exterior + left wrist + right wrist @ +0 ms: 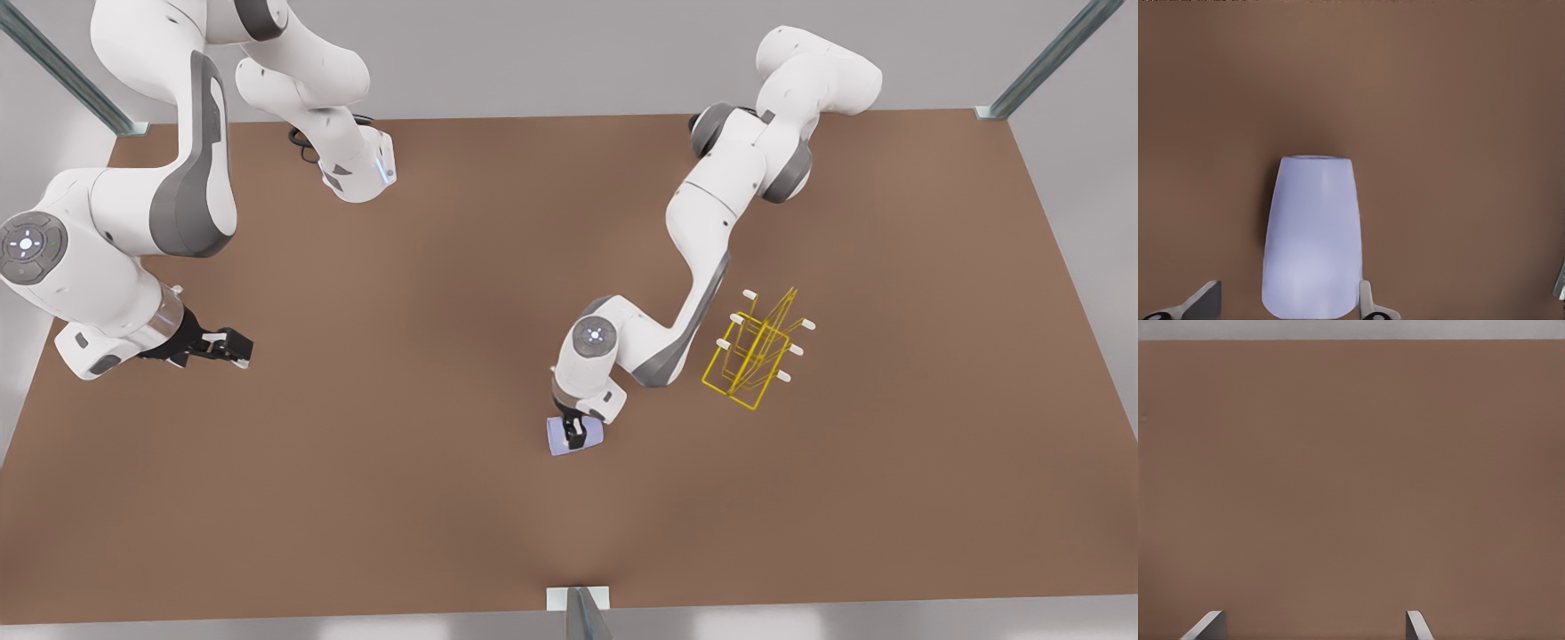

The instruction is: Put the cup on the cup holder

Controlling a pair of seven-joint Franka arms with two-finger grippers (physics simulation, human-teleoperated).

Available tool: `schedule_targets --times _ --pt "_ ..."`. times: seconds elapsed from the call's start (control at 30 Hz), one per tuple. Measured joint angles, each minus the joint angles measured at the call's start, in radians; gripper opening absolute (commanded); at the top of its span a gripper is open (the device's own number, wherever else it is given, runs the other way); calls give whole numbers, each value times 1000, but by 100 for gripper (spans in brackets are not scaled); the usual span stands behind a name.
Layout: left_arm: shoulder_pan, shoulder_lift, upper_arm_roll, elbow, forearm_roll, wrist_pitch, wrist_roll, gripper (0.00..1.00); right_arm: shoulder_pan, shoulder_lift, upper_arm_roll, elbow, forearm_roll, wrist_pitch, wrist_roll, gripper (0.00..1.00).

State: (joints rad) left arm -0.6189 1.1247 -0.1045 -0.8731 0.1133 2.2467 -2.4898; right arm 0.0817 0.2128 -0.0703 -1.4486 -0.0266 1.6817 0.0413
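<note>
now left hand (576, 433) open astride lying cup (573, 436), right hand (222, 347) open, waiting, cup holder (756, 348) bare

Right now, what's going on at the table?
The left pincer is down at the cup, which lies on its side on the table. Its fingers straddle the cup, one with a gap, so no firm grip yet. The cup holder stands nearby, toward the front view's right. The right pincer waits open at the front view's left.
</note>
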Motion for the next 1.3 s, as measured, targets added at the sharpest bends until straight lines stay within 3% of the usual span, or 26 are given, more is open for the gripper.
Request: schedule_targets --times 1.2,1.23,1.27,1.3 --pt "-34 101 23 0 7 116 -12 100 -2 -2 -1 0 -2 0 -10 100" --pt "-34 101 24 0 8 116 -12 98 -2 -2 -1 0 -2 0 -10 100" --pt "-34 101 23 0 7 117 -11 80 -2 -2 -1 0 -2 0 -10 100" --pt "-34 100 23 0 6 117 -9 79 -2 -2 -1 0 -2 0 -10 100"
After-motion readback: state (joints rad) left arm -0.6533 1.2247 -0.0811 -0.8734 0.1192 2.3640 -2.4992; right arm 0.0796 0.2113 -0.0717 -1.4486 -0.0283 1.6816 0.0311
